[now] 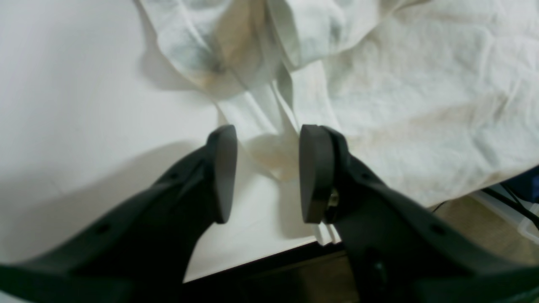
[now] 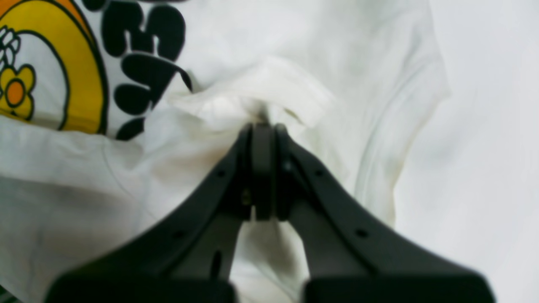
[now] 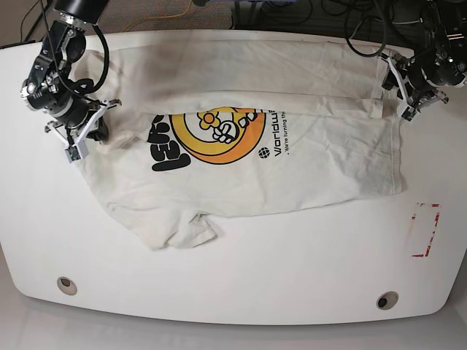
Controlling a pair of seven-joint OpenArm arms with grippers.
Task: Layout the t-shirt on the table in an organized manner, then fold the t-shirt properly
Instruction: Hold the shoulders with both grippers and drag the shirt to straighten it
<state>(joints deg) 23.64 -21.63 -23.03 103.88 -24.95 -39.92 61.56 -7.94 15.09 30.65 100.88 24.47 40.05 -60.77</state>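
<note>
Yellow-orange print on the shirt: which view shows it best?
Base view: the lower part of the round print shows, with the black lettering, on the t-shirt. The right wrist view catches only its edge behind shut jaws pinching cloth. The left wrist view shows plain fabric, no clear print.

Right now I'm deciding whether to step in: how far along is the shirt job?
Early. The t-shirt lies mostly spread, print up, on the table, but its top edge is doubled over. In hand: the right pincer is shut on fabric; the left pincer is open over the opposite edge. Flattening and all folding remain.
</note>
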